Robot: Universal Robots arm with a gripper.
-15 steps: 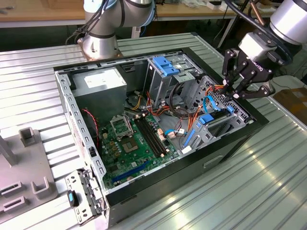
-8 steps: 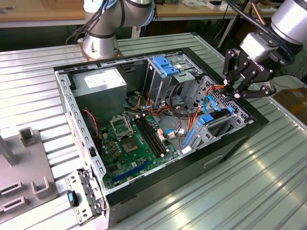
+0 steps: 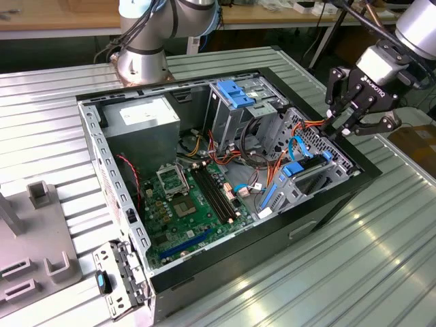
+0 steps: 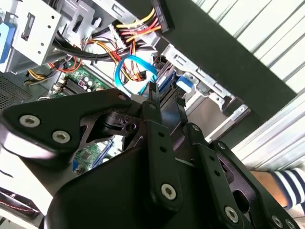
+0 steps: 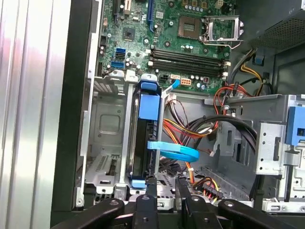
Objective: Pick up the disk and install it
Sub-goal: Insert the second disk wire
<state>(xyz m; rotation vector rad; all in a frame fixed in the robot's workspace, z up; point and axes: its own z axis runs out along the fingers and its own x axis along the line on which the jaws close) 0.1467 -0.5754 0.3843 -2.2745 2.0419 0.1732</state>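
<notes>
The disk (image 5: 147, 102), a dark slab in a bright blue carrier frame, stands on edge in the drive cage at the front corner of the open computer case (image 3: 354, 178). In the exterior view the disk (image 3: 306, 176) sits low on that view's right side of the case. My gripper (image 3: 338, 127) hovers just above the case's front rim there. In both wrist views the fingertips (image 5: 151, 183) stand a small gap apart with nothing between them. My gripper (image 5: 166, 183) is by the disk's end nearest that rim. In the second wrist view my gripper (image 4: 167, 94) partly hides the disk (image 4: 167, 78).
A looped blue data cable (image 5: 174, 152) and bundles of red and yellow wires (image 5: 190, 131) lie beside the disk. The motherboard (image 3: 184, 204), power supply (image 3: 139, 119) and a ribbed blue bracket (image 3: 235, 95) are in the case. A striped sleeve (image 4: 286, 186) is beside the table.
</notes>
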